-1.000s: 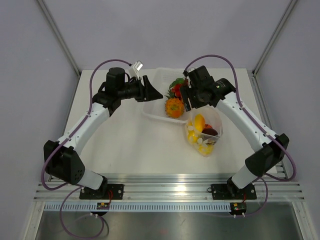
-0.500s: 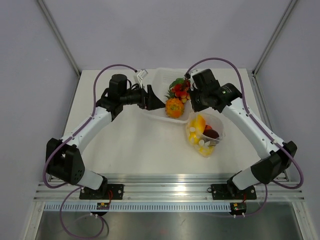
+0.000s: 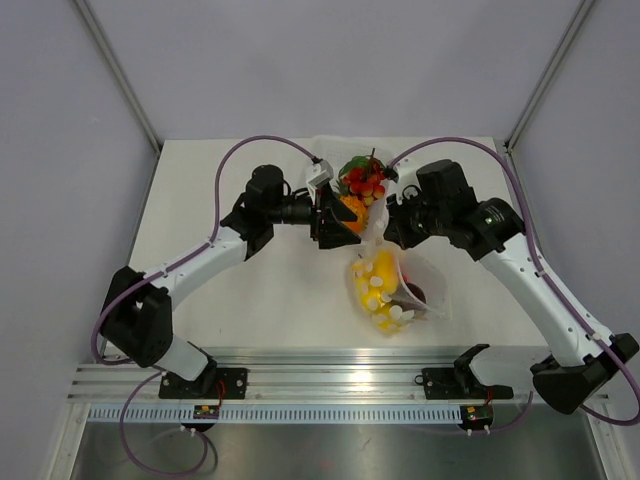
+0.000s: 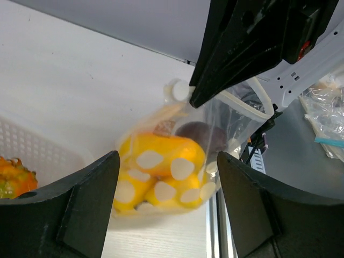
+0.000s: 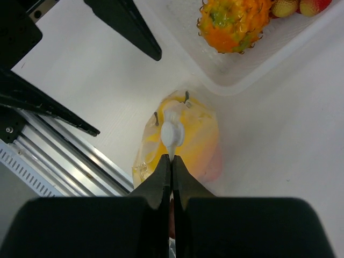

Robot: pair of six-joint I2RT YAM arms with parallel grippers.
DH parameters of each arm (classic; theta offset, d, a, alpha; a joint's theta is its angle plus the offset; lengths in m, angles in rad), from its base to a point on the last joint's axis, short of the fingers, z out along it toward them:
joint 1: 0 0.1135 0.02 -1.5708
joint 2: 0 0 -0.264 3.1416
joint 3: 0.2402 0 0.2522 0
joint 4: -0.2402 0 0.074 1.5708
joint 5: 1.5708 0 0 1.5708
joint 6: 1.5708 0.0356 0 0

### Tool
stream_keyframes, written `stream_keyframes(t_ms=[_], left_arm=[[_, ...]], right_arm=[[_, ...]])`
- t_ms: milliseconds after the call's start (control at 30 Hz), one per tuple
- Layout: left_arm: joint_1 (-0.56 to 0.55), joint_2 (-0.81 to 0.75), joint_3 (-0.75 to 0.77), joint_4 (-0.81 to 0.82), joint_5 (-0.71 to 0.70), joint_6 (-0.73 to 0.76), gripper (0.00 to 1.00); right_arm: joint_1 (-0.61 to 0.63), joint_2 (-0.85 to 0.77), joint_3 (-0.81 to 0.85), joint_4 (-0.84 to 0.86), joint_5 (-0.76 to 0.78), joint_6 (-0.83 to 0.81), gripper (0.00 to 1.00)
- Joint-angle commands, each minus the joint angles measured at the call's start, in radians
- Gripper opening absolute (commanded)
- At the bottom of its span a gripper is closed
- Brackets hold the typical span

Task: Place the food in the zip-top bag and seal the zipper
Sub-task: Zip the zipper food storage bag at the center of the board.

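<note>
Food (image 3: 378,285), mostly glossy yellow pieces dotted with white plus one dark purple piece (image 3: 415,293), was pictured inside the zip-top bag (image 3: 428,270), a crinkled clear pouch hung over the white bench (image 3: 250,300) just beside the tray (image 5: 269,59). The bag was held by its mouth, with the right fingers (image 5: 163,180) pinched tight on a white tab (image 5: 172,133) at the zipper (image 4: 244,105). Its long axis was seen running from that raised mouth down toward the bench's near edge, the filled bottom lowest; whether the bottom rested on the bench could not be told. The left fingers (image 4: 80,209) were spread wide and aimed at the bag from just beside it. An orange spiky fruit (image 5: 235,21) and red berries (image 3: 368,182) were seen lying in the tray.
</note>
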Motion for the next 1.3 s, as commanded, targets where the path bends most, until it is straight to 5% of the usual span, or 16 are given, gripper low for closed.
stream_keyframes(t_ms=[0,600,933,1200,1267], left_arm=[[-0.008,0.034,0.014,0.188,0.083,0.022,0.75],[-0.085,0.162,0.095,0.401,0.232,-0.169,0.65],[-0.094,0.183,0.072,0.525,0.277,-0.283,0.43],[-0.094,0.186,0.104,0.45,0.269,-0.252,0.0],[-0.094,0.185,0.111,0.405,0.266,-0.237,0.0]], right_arm=[[0.008,-0.056,-0.023,0.058,-0.087,-0.046,0.0],[0.008,-0.096,-0.054,0.072,-0.104,-0.044,0.0],[0.008,-0.103,-0.055,0.075,-0.089,-0.044,0.0],[0.008,-0.104,-0.054,0.08,-0.081,-0.04,0.01],[0.008,-0.106,-0.051,0.081,-0.072,-0.032,0.08]])
